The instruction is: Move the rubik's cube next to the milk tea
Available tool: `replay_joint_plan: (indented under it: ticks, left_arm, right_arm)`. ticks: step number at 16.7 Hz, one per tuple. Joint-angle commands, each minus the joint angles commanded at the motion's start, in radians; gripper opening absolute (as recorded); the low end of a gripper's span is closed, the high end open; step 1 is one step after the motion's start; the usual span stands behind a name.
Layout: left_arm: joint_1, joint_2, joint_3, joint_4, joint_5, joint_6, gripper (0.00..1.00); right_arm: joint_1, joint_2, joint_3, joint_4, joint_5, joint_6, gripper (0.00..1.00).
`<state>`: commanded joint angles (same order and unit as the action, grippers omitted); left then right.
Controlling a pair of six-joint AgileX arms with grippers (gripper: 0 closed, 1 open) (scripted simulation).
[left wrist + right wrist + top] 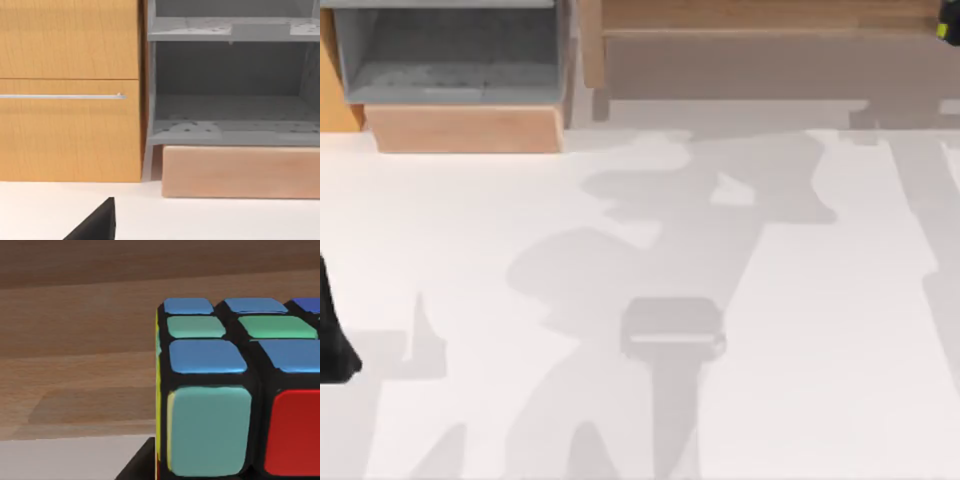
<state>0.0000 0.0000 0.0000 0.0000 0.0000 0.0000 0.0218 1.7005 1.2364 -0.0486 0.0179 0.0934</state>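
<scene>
Close before the right wrist camera sits the cube [240, 390], at the table's far right edge against a wooden shelf [75, 340], so my right arm is nearer. Whether either gripper is open or closed, I cannot tell. No writing is readable.

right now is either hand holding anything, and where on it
It cannot be told. The rubik's cube sits very close in the right wrist view, before a wooden panel, and a dark finger shows at its lower left edge. The left arm stays at the table's left edge.
</scene>
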Motion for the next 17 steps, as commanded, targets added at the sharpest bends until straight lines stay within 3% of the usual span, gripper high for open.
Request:
replay_joint_plan:
  ticks: [5,9,13,17]
  left_arm:
    - [0.000,0.000,0.000,0.000,0.000,0.000,1.00]
    - [0.000,0.000,0.000,0.000,0.000,0.000,1.00]
    - [0.000,0.000,0.000,0.000,0.000,0.000,1.00]
    - [0.000,0.000,0.000,0.000,0.000,0.000,1.00]
  right_arm:
    - [0.047,-0.106,-0.076,-0.528,0.001,0.012,0.00]
    - [0.074,-0.160,-0.174,-0.835,-0.004,0.011,0.00]
    - [0.074,-0.182,-0.240,-0.985,-0.002,0.006,0.00]
    - [0.071,-0.185,-0.246,-0.999,-0.001,0.005,0.00]
